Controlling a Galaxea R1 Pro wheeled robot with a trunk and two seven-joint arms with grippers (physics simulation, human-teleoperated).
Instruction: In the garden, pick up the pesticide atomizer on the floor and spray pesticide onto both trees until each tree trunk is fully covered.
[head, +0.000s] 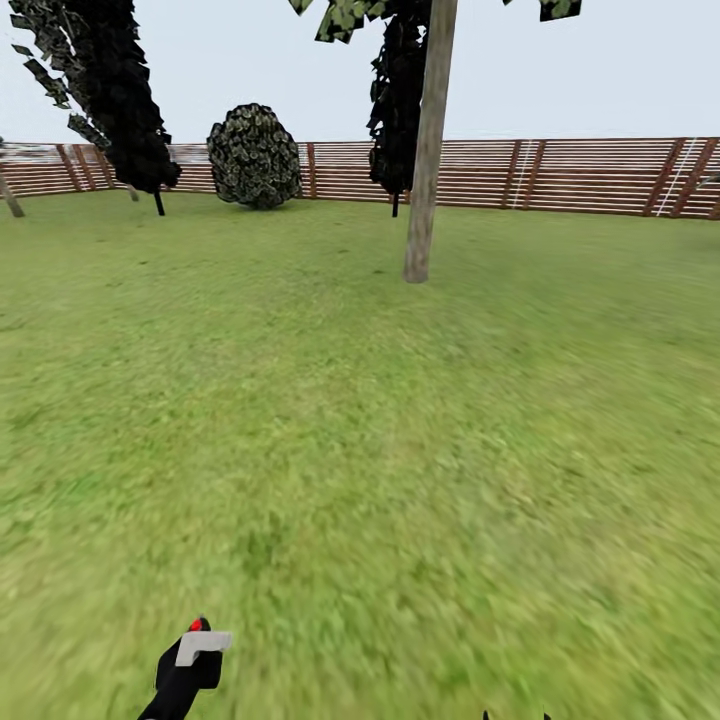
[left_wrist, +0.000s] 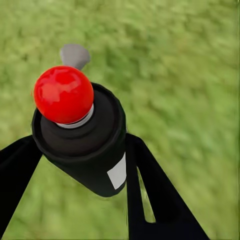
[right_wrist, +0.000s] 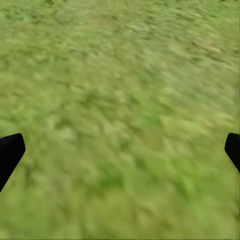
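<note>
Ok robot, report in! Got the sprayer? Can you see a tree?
Left gripper shut on pesticide atomizer. Right gripper open over grass. Tree trunk ahead across the lawn, nothing between.

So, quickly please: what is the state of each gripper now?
Left gripper: closed on the pesticide atomizer, red tip up.
Right gripper: open, holding nothing, fingers wide apart over grass.

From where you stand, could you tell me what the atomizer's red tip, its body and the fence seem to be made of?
Red tip: glossy, likely plastic; it shows bright highlights. Pesticide atomizer body: matte black, perhaps plastic or rubber, with no shine. Fence: looks like brown wood, in horizontal slats with upright posts.
</note>
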